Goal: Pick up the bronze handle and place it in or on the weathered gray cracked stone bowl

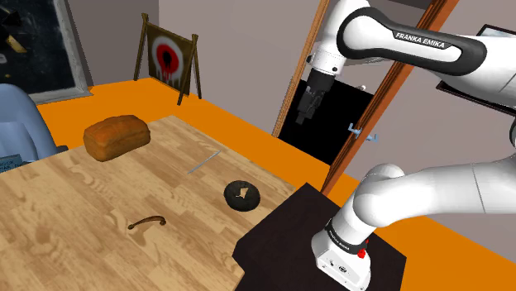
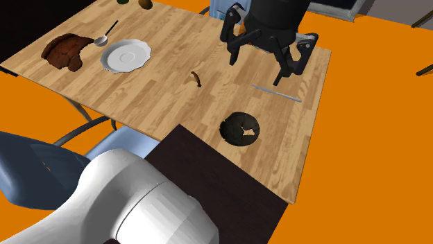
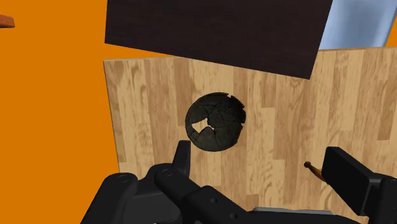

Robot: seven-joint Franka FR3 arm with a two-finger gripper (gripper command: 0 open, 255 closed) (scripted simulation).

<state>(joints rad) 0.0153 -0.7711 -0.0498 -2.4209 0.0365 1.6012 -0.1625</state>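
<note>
Shoulder view: the all-black two-finger gripper (image 1: 303, 116) hung high, well above the light wooden counter (image 1: 66, 207), empty. It looked like a pre-approach pose, with no descent begun. The small brown arched bronze-coloured handle (image 1: 147, 221) lay flat on bare wood, well apart from the brown bread loaf (image 1: 116, 136) and the thin grey rod (image 1: 203, 163). That probably left room for a straight top-down grasp. Its long axis ran roughly along this view's left-right and its two ends curled downward in the picture. The dark grey, cracked, round stone bowl (image 1: 241, 195) sat near the counter edge, between the handle and the dark box stand (image 1: 289, 236), so the carry looked short.

Second exterior view: the handle's long axis ran from upper left to lower right, its lower end pointing loosely toward the bowl's side of the counter. Handle and bowl were apart, not touching. A white round plate (image 2: 125, 55) sat further off, out of the way.

Wrist view: the fingers stood wide apart with nothing between them, so the gripper was released. The bowl lay on the counter ahead of the fingers, chipped at the rim, upright and empty. One end of the handle poked out just beside the right-hand finger without touching it. The gripper seemed aimed nearer the bowl than the handle, so it likely needed to shift across and then close over the handle's short axis.
</note>
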